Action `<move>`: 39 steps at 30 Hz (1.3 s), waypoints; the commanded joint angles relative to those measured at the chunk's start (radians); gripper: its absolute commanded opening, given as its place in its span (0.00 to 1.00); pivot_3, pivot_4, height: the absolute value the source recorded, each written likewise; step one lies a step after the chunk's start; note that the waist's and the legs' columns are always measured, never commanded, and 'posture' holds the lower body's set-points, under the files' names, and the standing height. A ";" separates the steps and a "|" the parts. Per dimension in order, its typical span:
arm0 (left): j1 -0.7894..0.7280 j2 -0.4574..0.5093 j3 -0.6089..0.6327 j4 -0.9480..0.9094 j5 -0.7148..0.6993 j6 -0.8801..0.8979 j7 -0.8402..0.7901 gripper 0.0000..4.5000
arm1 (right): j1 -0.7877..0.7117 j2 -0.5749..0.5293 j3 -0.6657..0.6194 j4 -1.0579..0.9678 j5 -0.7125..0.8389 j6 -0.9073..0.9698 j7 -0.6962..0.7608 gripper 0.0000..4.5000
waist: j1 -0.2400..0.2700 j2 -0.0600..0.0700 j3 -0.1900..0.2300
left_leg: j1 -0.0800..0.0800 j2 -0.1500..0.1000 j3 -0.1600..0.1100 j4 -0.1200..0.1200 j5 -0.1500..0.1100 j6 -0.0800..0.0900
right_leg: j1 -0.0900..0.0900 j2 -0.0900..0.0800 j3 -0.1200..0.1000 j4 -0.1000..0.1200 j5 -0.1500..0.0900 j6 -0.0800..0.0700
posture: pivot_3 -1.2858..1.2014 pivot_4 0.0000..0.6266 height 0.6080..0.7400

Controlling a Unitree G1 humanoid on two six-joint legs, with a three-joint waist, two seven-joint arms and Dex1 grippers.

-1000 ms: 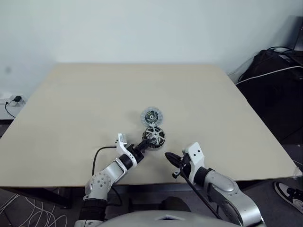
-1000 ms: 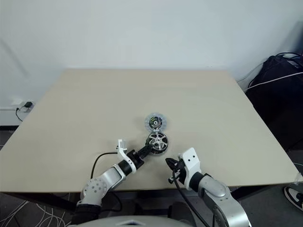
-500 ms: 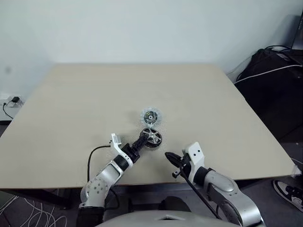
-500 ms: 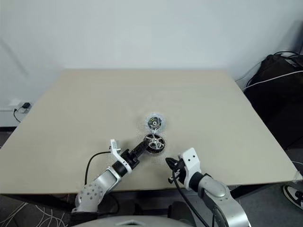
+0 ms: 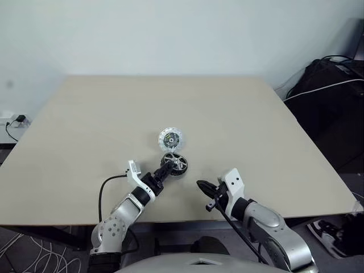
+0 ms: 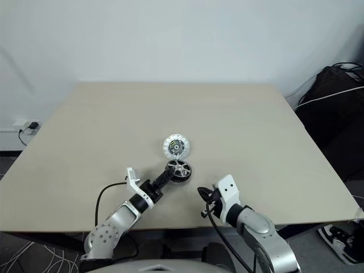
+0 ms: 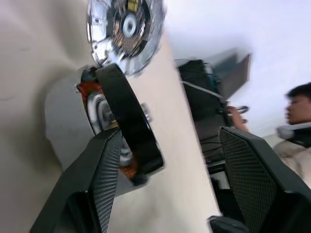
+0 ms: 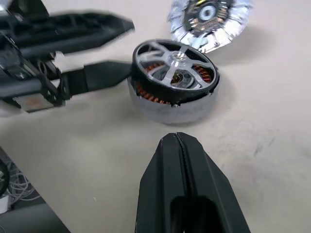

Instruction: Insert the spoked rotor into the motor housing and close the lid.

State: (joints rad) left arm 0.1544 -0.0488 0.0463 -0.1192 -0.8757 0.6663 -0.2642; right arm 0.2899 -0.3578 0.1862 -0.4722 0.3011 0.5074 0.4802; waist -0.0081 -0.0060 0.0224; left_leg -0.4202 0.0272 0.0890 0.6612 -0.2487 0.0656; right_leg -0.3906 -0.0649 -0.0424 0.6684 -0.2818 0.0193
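Nearest the robot, the right gripper point(image 5: 200, 186) hangs over the front edge of the table point(image 5: 85, 125) with its two black fingers point(image 8: 187, 174) pressed together on nothing, their tips pointing at the motor parts but well short of them. The left gripper point(image 6: 166, 172) reaches in from the other side with its fingers apart, one beside the wheel's rim and one above it; whether either touches it cannot be told. Between the two grippers sits the spoked rotor point(image 8: 172, 68), resting on top of the motor housing point(image 8: 170, 104). The head views give it only as a small dark wheel, while the right wrist view brings out its silver spokes, black rim and the copper-brown windings showing through the gaps and under the rim. In the left wrist view the same stack is seen edge-on, and it looks tilted rather than seated flat. Just beyond the stack, close to it or touching, lies the lid point(image 5: 170, 139), a pale round disc propped up at a tilt with its green-and-black centre facing up. No writing or brand can be read on any part. Farthest off, the left wrist view catches a person point(image 7: 296, 121) past the table's edge, and the head views show a black bag point(image 5: 327, 96) with a white cable beside the table.
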 commanded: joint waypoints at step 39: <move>0.078 -0.004 -0.094 -0.011 0.294 -0.494 -0.115 0.74 | -0.036 0.005 -0.014 0.005 -0.017 -0.056 -0.003 0.00 | -0.002 0.001 0.000 | 0.002 0.000 0.000 0.000 -0.001 0.001 | 0.004 0.001 -0.001 -0.005 0.003 0.003 | 0.52 0.00 1.00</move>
State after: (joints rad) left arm 0.2362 -0.0550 0.0036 -0.0745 -0.6770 0.2473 -0.3709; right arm 0.2799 -0.3582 0.1863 -0.4492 0.2896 0.4865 0.4800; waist -0.0098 -0.0050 0.0222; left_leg -0.4183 0.0273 0.0892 0.6614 -0.2494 0.0670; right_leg -0.3864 -0.0642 -0.0428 0.6632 -0.2787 0.0222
